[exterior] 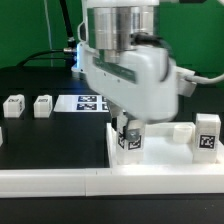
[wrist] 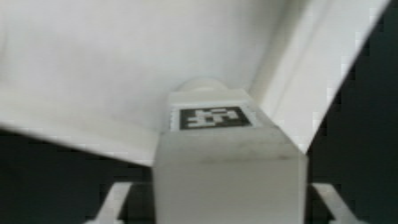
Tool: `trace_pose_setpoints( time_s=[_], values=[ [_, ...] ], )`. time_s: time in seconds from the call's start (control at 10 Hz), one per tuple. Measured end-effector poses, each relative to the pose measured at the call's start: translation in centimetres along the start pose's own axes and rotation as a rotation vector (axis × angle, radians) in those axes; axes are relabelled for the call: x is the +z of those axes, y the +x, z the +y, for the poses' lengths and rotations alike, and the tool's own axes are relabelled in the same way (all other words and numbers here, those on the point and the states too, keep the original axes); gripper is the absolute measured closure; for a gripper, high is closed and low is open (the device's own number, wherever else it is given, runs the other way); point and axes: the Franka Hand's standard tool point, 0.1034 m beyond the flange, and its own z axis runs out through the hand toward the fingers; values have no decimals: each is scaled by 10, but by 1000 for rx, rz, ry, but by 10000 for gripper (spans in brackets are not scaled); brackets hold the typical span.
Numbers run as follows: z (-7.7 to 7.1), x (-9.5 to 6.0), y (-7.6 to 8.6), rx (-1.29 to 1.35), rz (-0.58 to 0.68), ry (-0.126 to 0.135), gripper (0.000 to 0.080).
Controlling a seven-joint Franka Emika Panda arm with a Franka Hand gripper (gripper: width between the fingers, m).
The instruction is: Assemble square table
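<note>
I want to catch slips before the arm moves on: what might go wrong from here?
1. The gripper is shut on a leg block standing on the corner of the square tabletop; lifting it may scrape or nudge that tabletop.
2. Another leg block stands nearby at the exterior view's right; a wide swing might topple it.

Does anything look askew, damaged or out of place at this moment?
Nothing stands out. Two small white tagged leg blocks lie on their sides and a third leg block stands upright and apart. The tool is down over a fourth leg block, also upright.
</note>
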Motion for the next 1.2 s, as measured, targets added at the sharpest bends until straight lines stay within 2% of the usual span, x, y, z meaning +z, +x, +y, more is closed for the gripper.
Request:
trace_pose_setpoints(
  time_s=[0.2, 0.9, 1.2],
  values=[
    [3, 0, 0, 250, -44, 21, 505],
    [4, 0, -3, 650, -54, 9, 505],
    [4, 0, -3, 670, -48, 8, 505]
  ],
)
